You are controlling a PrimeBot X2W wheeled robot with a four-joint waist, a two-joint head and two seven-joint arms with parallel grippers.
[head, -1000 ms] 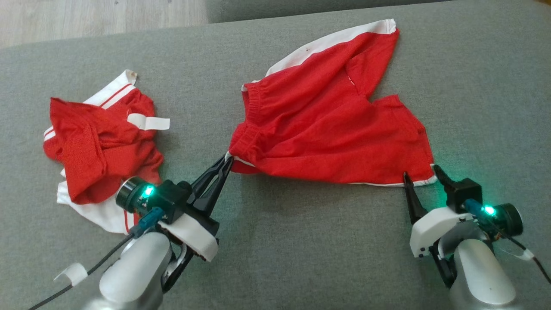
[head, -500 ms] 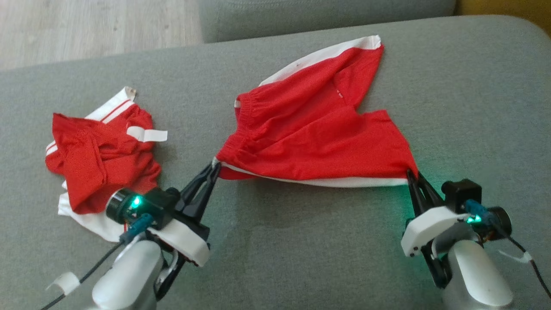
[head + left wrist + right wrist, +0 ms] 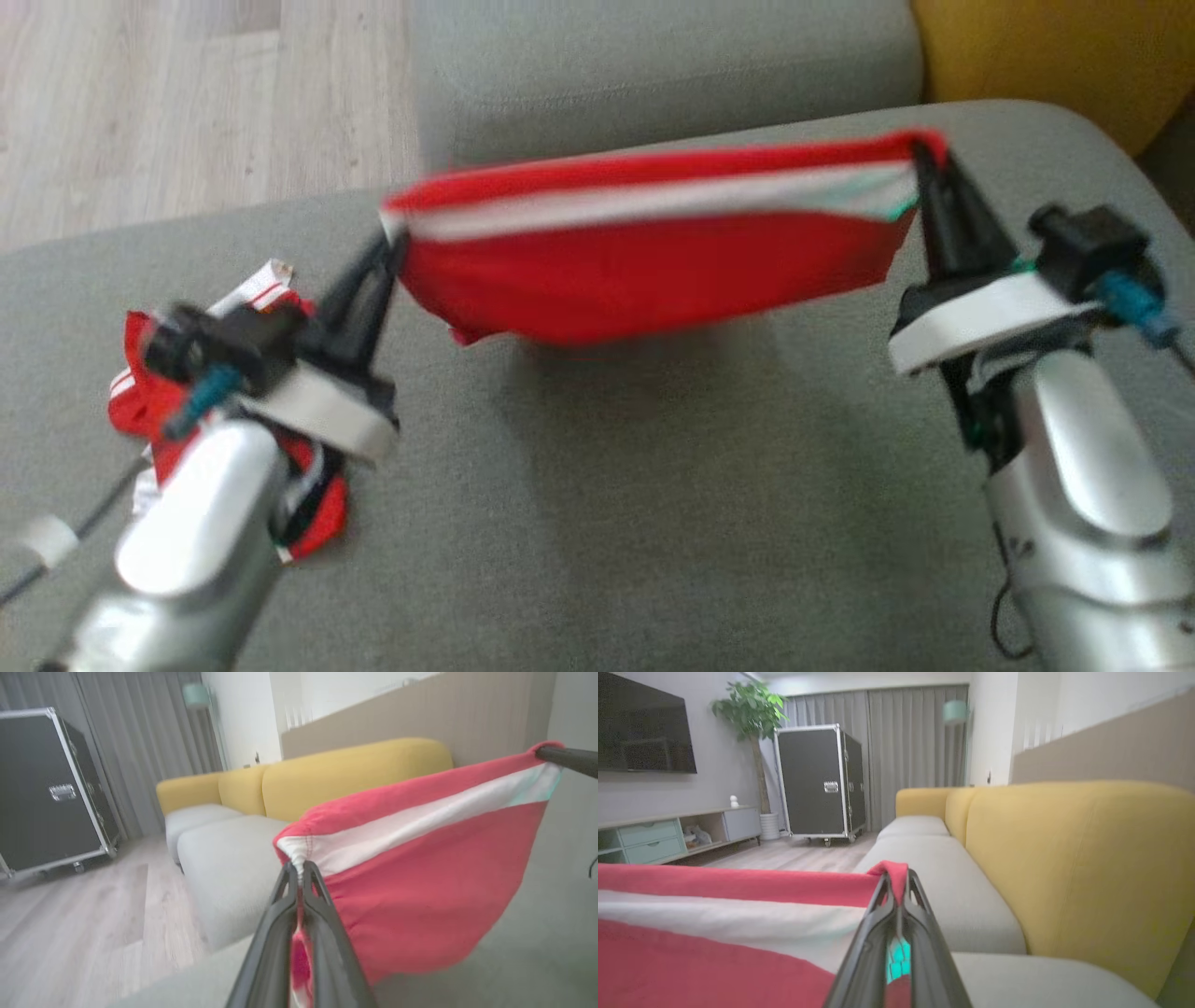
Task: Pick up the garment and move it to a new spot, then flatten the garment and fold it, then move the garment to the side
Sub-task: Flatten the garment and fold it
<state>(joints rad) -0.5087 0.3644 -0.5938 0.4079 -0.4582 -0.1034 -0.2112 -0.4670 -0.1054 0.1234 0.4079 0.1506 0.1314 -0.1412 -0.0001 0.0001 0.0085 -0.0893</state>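
Between the pressed-together jaws of the left gripper (image 3: 386,245) sits the gathered waistband corner of the red shorts (image 3: 644,280), and the right gripper (image 3: 924,154) pinches the opposite hem corner just as tightly. The cloth hangs stretched between them, clear of the grey sofa cushion (image 3: 653,523), with its shadow beneath. Judging by that, the pick-up is done and the carry to a new spot is in hand, while laying down, flattening, folding and setting aside are all left. The fabric looks thin, matte and limp, sagging in a belly below a broad white side stripe (image 3: 420,823), so it should drape and wrinkle easily. The cushion is a coarse woven grey, softly rounded at its edges; a second crumpled red-and-white garment (image 3: 140,420) lies under the left forearm, near the pale wood floor (image 3: 187,103)
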